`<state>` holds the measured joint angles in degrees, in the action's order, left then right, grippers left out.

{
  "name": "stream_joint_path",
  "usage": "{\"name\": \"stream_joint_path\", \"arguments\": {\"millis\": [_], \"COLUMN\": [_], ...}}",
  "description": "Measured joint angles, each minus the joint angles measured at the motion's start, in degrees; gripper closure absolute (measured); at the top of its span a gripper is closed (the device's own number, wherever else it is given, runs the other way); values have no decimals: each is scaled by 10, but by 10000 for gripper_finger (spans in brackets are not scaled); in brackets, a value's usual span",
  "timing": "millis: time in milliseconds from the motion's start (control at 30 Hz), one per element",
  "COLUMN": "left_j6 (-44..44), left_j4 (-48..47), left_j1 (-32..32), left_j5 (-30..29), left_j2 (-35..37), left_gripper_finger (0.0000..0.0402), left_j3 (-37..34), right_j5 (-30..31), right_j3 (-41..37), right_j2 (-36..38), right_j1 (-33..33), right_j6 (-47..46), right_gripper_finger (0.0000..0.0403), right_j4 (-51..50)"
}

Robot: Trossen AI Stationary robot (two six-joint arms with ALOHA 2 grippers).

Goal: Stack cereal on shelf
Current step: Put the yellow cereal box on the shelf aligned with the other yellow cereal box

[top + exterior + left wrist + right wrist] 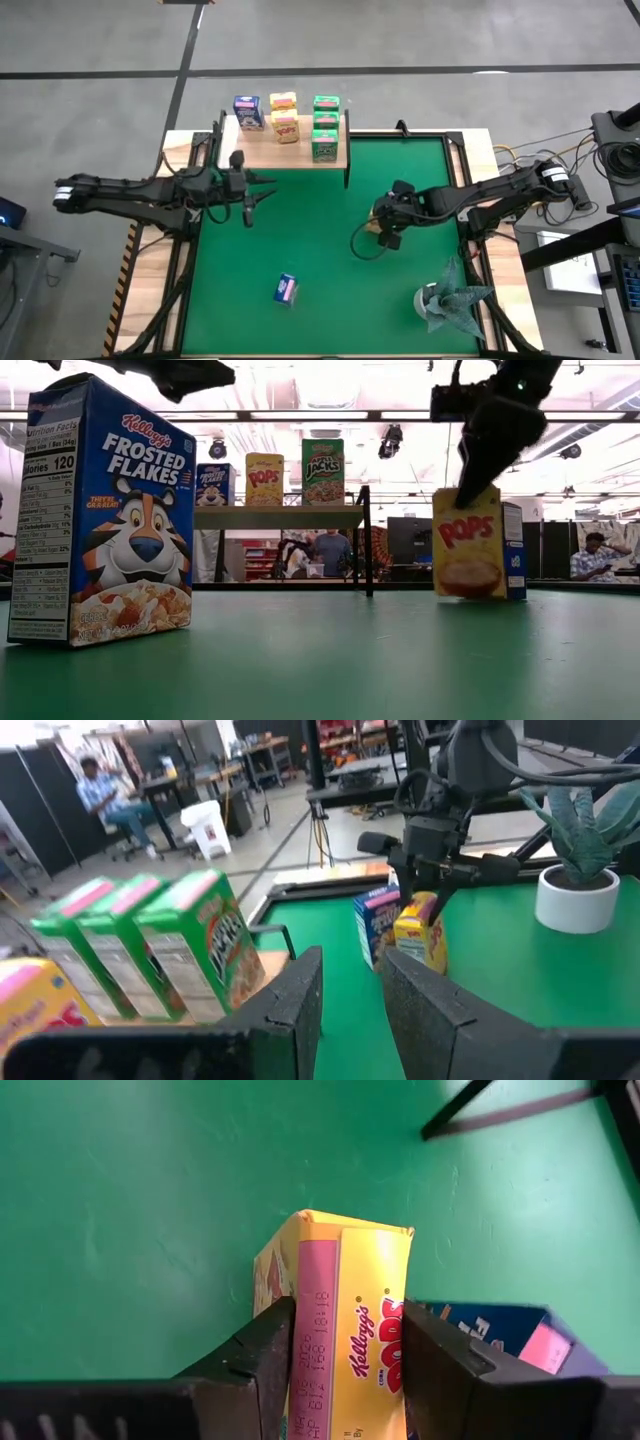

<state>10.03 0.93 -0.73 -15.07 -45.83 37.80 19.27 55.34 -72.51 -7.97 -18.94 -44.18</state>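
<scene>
My right gripper [345, 1355] points down over the large green mat [150, 1200], and its two dark fingers [255, 1365] stand one on each side of the top of a small yellow Pops cereal box [350, 1305], close against its sides; I cannot tell whether they are truly pinching it, and in the low view the box [468, 542] stands upright on the mat with my gripper [478, 475] at its top edge. Just beside that box, on the far side of one finger, a small blue Frosted Flakes cereal box [505, 1330] stands touching or nearly touching it. My left gripper [345, 995] hovers above the mat near the light wooden shelf board on thin black posts [290, 152], its fingers [290, 1005] a little apart with nothing between them. To one side of those fingers, on the shelf, three green cereal boxes [150, 955] stand in a row, one behind another, with a yellow box [40, 1005] next to them at the frame's edge. From above the shelf also carries a second yellow box [284, 101] and a blue box [248, 112]. Another blue Frosted Flakes box [286, 289] stands alone on the mat, well away from both of my grippers. A grey-green spiky plant in a white pot [448, 302] sits at the mat's corner nearest my right arm
</scene>
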Motion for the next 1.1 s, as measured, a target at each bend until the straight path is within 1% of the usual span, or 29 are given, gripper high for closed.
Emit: {"name": "stream_joint_path", "arguments": {"millis": [100, 233, 400, 667, 833, 900, 1100], "left_j6": [22, 46, 49, 53, 68, 70, 69], "left_j4": [-1, 0, -1, -4, -2, -1, -1], "left_j1": [0, 0, 0, 1, 1, 1, 1], "left_j5": [0, 0, 0, 0, -19, -29, -30], "left_j2": [25, 68, 110, 134, 139, 142, 145], "left_gripper_finger": [314, 314, 314, 314, 314, 314, 314], "left_j3": [0, 0, -17, -28, -29, -29, -29], "right_j5": [0, -1, -2, -2, 3, 2, -2], "right_j3": [22, 70, 137, 230, 299, 332, 443], "right_j2": [0, 0, 0, -10, -51, -78, -162], "right_j1": [0, 0, 0, 1, 4, 8, 33], "right_j6": [0, 5, 33, 111, 177, 206, 309], "right_gripper_finger": [255, 257, 258, 259, 259, 260, 261], "right_j4": [-5, -11, -11, 19, 31, 32, 24]}}
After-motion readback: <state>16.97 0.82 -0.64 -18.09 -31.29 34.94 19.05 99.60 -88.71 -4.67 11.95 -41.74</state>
